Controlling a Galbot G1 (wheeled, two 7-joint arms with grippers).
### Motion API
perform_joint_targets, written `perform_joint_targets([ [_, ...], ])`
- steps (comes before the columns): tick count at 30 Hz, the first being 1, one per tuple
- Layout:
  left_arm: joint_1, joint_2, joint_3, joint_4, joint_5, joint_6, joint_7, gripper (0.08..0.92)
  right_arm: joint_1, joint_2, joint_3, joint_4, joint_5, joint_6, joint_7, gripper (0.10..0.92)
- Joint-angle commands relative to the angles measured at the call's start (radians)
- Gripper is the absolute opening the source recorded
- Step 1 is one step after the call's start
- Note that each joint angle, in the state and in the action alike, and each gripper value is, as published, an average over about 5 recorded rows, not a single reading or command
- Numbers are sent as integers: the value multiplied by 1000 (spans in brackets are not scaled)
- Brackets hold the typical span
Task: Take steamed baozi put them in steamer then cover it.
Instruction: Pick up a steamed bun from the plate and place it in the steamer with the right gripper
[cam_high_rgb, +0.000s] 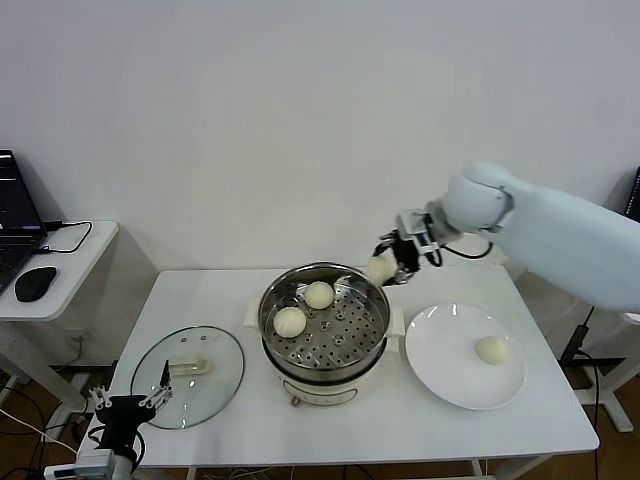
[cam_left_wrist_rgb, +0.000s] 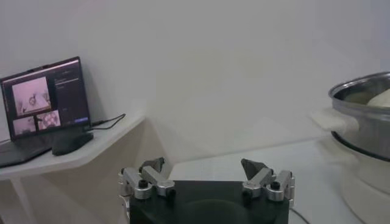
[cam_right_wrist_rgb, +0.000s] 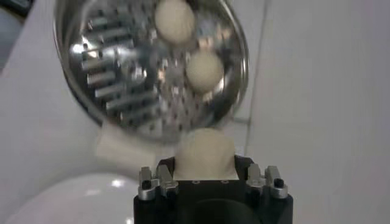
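Because the counter (cam_high_rgb: 520, 420) kept everything close, we saw the steamer (cam_high_rgb: 325, 325) holding two baozi, its cover (cam_high_rgb: 190, 375) laid aside. Our right pincer (cam_high_rgb: 392, 262) gripped a third baozi (cam_high_rgb: 379, 268), seemingly above the rim; the left pincer (cam_high_rgb: 130, 400) hung parked, jaws spread.

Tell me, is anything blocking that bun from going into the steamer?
Nothing visible. The right gripper holds a bun over the steamer's far rim. The basket is uncovered, its lid lies on the table to the left, and two buns inside leave room.
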Motion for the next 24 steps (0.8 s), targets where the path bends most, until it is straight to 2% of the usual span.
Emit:
perform_joint_targets([
  [1,1,-5,-5,-3,-1,1,0,823,63,205,-137,0,20,124,3,611],
  [16,8,-23,-12,-23,0,0,-3,823,28,283,-256,10,-153,364,10,612],
  [24,7,-30,-11,-20,1,0,-3,823,21,286,-278,30,-211,434,-12,619],
])
